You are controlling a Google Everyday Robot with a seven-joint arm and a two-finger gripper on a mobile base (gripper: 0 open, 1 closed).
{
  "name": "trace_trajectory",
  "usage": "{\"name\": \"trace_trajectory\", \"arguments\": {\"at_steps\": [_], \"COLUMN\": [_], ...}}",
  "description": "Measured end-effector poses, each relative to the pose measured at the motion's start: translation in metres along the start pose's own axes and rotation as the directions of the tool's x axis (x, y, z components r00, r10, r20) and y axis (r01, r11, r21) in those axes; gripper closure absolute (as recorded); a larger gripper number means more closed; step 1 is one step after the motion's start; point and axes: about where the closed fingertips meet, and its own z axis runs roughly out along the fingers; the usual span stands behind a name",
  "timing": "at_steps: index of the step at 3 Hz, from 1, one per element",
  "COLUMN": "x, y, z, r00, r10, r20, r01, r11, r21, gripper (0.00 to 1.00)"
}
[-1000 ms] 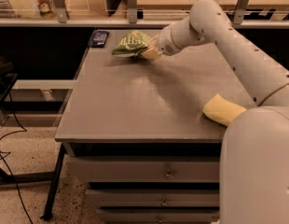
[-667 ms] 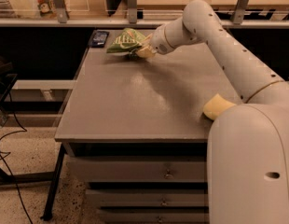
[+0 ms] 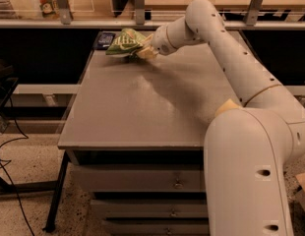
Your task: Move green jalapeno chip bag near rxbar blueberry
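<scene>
Tool [image 3: 145,51]: at far bench [image 3: 142,112] corner, pinching green jalapeno chip bag [image 3: 123,41] by 1 end; bag just beside rxbar blueberry [image 3: 105,39].

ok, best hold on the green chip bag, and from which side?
The end facing away from the rxbar blueberry, coming in from the side of the arm. The green jalapeno chip bag narrows there, and that end is unobstructed. The claw grips it there, near the far edge of the table.

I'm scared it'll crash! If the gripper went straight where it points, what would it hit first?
Probably the table top: the gripper, holding the green jalapeno chip bag, points toward it, though depth is unclear.
</scene>
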Motion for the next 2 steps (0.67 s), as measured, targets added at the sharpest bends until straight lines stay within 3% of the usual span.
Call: {"name": "trace_trajectory", "arguments": {"at_steps": [2], "x": [-0.0176], "y": [-0.0015], "z": [0.0087], "r00": [0.999], "r10": [-0.032], "r20": [0.001], "r01": [0.032], "r11": [0.9994], "r21": [-0.013], "gripper": [0.35]}}
